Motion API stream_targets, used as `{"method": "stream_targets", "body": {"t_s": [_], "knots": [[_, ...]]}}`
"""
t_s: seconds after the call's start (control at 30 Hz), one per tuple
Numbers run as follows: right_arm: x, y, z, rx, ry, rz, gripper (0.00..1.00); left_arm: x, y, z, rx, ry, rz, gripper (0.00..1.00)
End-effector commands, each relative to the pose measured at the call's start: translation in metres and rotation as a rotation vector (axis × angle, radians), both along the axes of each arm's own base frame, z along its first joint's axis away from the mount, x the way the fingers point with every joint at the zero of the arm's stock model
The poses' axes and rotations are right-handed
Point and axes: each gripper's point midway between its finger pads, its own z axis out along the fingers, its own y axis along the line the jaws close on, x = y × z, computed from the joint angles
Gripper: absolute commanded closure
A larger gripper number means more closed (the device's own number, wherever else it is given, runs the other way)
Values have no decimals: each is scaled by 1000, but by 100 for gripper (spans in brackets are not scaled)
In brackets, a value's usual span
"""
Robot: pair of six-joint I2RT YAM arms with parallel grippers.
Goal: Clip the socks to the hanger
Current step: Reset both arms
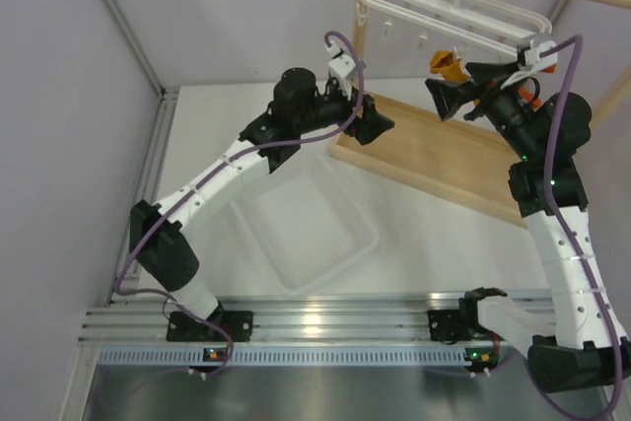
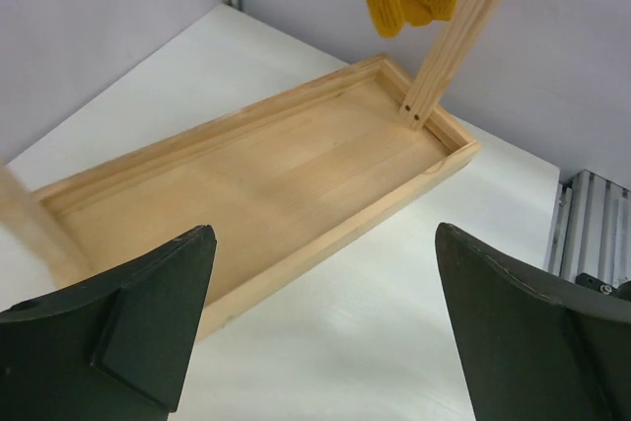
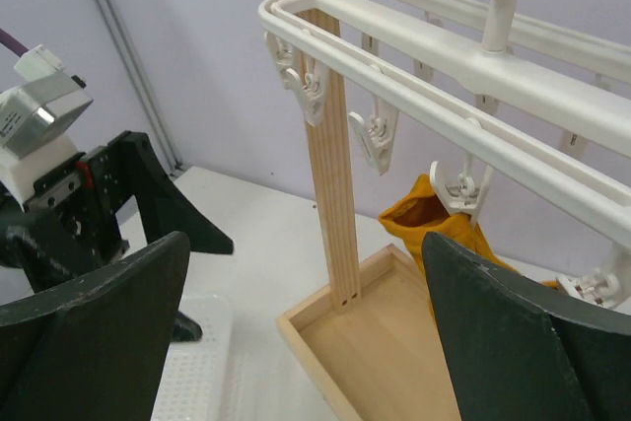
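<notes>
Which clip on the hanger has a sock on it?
The third clip from the wooden post on the near bar: a yellow-orange sock hangs under it, the two before it are bare.

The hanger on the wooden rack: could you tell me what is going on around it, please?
Two robot arms are clipping socks to the white hanger, which hangs from the wooden rack. One yellow-orange sock hangs from a clip on it. Both grippers are open and hold nothing: the right gripper sits close beside that sock, and the left gripper hovers at the edge of the rack's wooden base.
</notes>
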Motion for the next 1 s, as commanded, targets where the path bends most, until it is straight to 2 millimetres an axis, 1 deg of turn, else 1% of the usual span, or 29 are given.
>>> {"method": "stream_targets", "body": {"t_s": [0.0, 0.03, 0.07, 0.1, 0.13, 0.17, 0.2, 0.23, 0.27, 0.3, 0.33, 0.37, 0.4, 0.43, 0.47, 0.5, 0.53, 0.57, 0.6, 0.63, 0.67, 0.7, 0.73, 0.8, 0.83, 0.9, 0.97], "knots": [[-26, -4, 4, -40, -28, -14, 0, 1, 46, 15, -9, 23, 117, 2], [-28, -6, -3, -51, -14, -23, 0, 3, 61, 18, -5, 36, 175, 2], [-36, -9, -2, -80, -34, -33, 0, 10, 75, 11, 17, 59, 226, 2], [-38, -11, -16, -100, 5, -42, 0, 9, 89, 0, 58, 106, 275, 2], [-45, -16, -16, -108, -3, -67, 0, 15, 101, -8, 84, 133, 335, 2], [-48, -19, -22, -121, 7, -79, 0, 21, 115, -13, 114, 148, 403, 2], [-50, -21, -38, -165, 32, -82, 0, 21, 135, -26, 168, 190, 450, 2], [-59, -24, -39, -171, 20, -92, 0, 23, 147, -31, 187, 202, 482, 2], [-61, -27, -46, -208, 16, -104, 0, 22, 158, -45, 220, 226, 501, 2], [-62, -29, -60, -221, 41, -113, 0, 21, 177, -44, 226, 223, 531, 2], [-69, -33, -67, -232, 50, -129, 0, 19, 186, -49, 236, 233, 543, 2], [-70, -37, -74, -250, 57, -145, 0, 18, 201, -67, 260, 260, 565, 2], [-71, -39, -83, -261, 71, -155, 0, 8, 208, -61, 250, 236, 564, 2], [-74, -45, -98, -271, 93, -178, 0, 4, 214, -75, 283, 226, 566, 2], [-75, -47, -105, -283, 101, -190, 0, 0, 219, -78, 298, 208, 576, 2], [-75, -48, -121, -296, 130, -191, 1, -7, 226, -71, 303, 165, 580, 2], [-80, -50, -125, -302, 123, -197, 0, -13, 230, -84, 327, 174, 584, 2], [-81, -51, -130, -308, 129, -202, 0, -16, 233, -88, 337, 167, 589, 2], [-80, -53, -144, -313, 154, -208, 0, -22, 240, -83, 334, 142, 604, 2], [-82, -55, -147, -314, 157, -217, 0, -27, 243, -95, 348, 156, 607, 2], [-82, -56, -152, -321, 161, -218, 0, -31, 245, -98, 351, 157, 611, 2], [-82, -56, -160, -326, 175, -219, 0, -35, 250, -95, 346, 146, 624, 2], [-84, -56, -162, -328, 169, -218, 0, -38, 252, -102, 354, 154, 627, 2], [-84, -56, -165, -336, 170, -216, 0, -43, 256, -100, 347, 141, 640, 2], [-82, -56, -167, -338, 178, -215, 0, -43, 259, -103, 353, 142, 655, 2], [-82, -55, -160, -334, 162, -213, 0, -44, 261, -97, 337, 122, 666, 2], [-81, -56, -156, -338, 155, -215, 0, -39, 269, -88, 328, 94, 721, 2]]}}
